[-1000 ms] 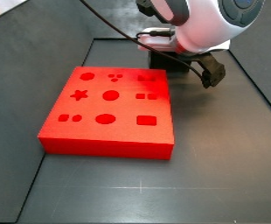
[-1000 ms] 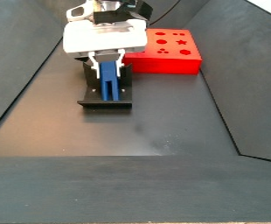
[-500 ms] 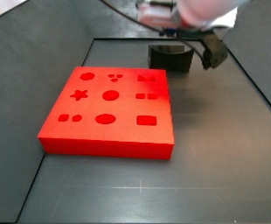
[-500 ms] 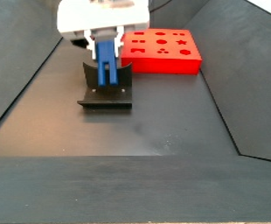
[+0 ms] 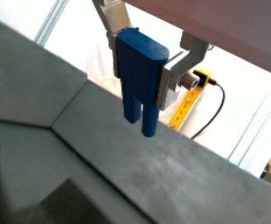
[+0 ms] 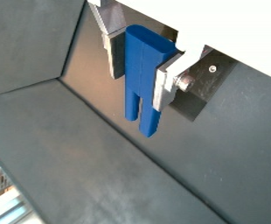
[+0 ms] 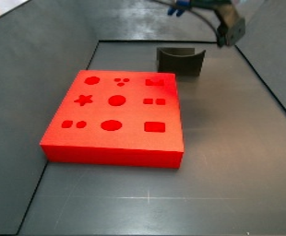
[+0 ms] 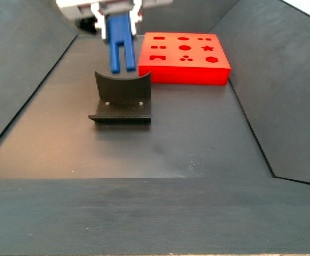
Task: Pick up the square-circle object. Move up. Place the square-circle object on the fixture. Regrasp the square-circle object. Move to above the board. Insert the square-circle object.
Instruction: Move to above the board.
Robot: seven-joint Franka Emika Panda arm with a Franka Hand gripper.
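Note:
My gripper is shut on the square-circle object, a blue peg piece that hangs with its two prongs pointing down. It is held in the air just above the fixture, clear of the recess. In both wrist views the silver fingers clamp the blocky body from both sides, and the prongs stick out free below them. The red board lies flat beside the fixture. In a side view the gripper is nearly out of frame at the top edge.
The work floor is a dark tray with sloping walls on both sides. The fixture's base plate lies on the floor next to the board. A yellow ruler and a cable show outside the tray.
The gripper has risen straight up with the blue piece still in it, lifting it from the fixture's recess into the air. Board and fixture have not moved.

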